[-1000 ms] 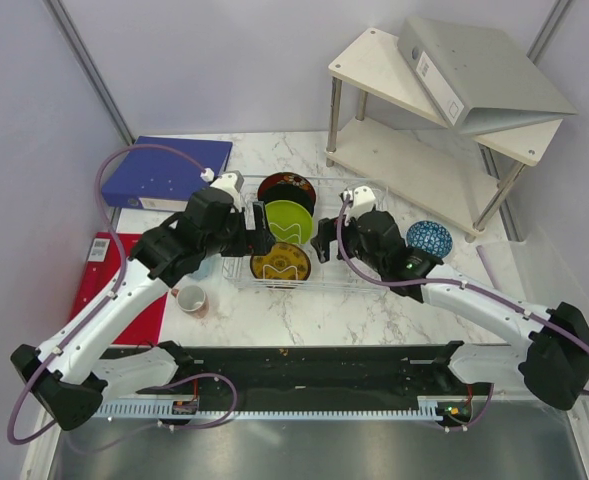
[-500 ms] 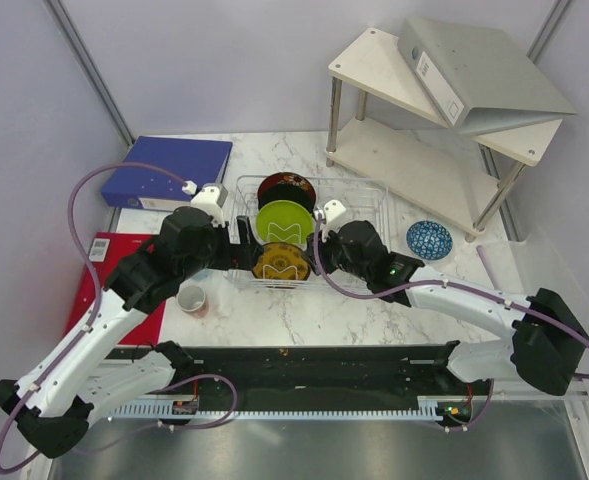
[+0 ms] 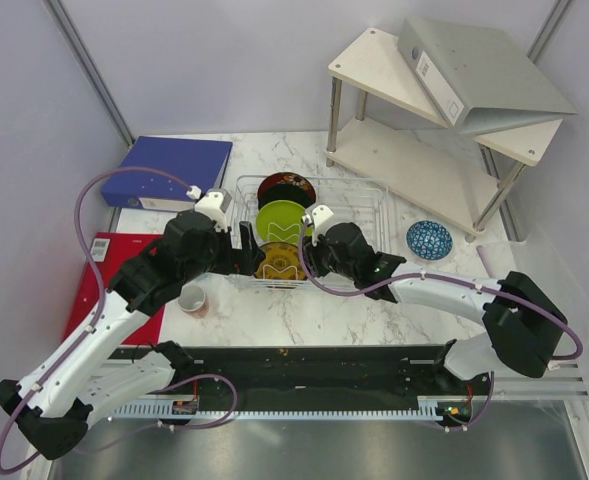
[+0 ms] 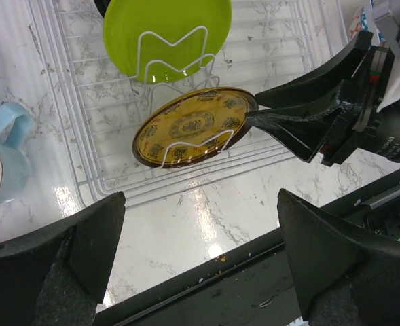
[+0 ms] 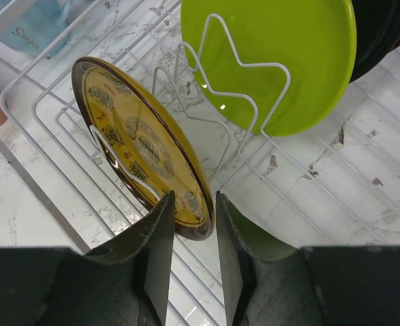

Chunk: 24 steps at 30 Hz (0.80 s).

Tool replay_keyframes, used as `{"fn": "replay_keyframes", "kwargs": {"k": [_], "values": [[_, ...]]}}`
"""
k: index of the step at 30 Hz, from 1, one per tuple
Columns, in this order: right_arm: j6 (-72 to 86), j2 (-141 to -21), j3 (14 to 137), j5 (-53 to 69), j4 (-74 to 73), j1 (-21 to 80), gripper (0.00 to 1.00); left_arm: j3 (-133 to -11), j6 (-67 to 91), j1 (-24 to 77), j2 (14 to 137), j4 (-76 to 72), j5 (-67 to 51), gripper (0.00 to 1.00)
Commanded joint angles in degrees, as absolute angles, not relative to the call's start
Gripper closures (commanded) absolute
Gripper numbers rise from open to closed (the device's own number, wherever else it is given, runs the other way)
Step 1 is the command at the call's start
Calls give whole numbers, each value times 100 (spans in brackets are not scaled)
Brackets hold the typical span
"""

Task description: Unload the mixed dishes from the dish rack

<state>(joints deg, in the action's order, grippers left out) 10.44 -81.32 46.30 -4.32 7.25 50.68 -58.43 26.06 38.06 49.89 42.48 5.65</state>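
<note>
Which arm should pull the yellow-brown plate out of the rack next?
Right. The right gripper grips the rim of the yellow-brown plate, one finger on each side. The left gripper hangs wide open to the left of it, holding nothing.

Bright, even light comes from above. The table (image 4: 201, 216) shines white in spots, and the green plate (image 5: 281, 54) too. Shadows are soft. The close fingers (image 4: 64, 265) look blurry.

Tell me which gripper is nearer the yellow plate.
Right. The right gripper pinches the yellow patterned plate at its rim; the left gripper hangs open, apart, by the dish rack.
</note>
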Motion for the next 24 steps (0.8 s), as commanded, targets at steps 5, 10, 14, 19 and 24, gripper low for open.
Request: {"fn": "replay_keyframes", "kwargs": {"k": [5,10,14,19,24], "values": [[958,-8621,4957,-369,1134,5089,66,-5660,2443,3806,4895,3929,431,1],[976,-8736,5010,-378,1204,5089,74,-5625,2443,3806,4878,3920,457,1],[976,-8658,5019,-457,1143,5098,86,-5590,2443,3806,4869,3911,475,1],[976,-8316,5018,-632,941,5098,99,-5537,2443,3806,4904,3850,475,1],[940,-7972,5054,-878,643,5106,100,-5528,2452,3806,4948,3806,457,2]]}}
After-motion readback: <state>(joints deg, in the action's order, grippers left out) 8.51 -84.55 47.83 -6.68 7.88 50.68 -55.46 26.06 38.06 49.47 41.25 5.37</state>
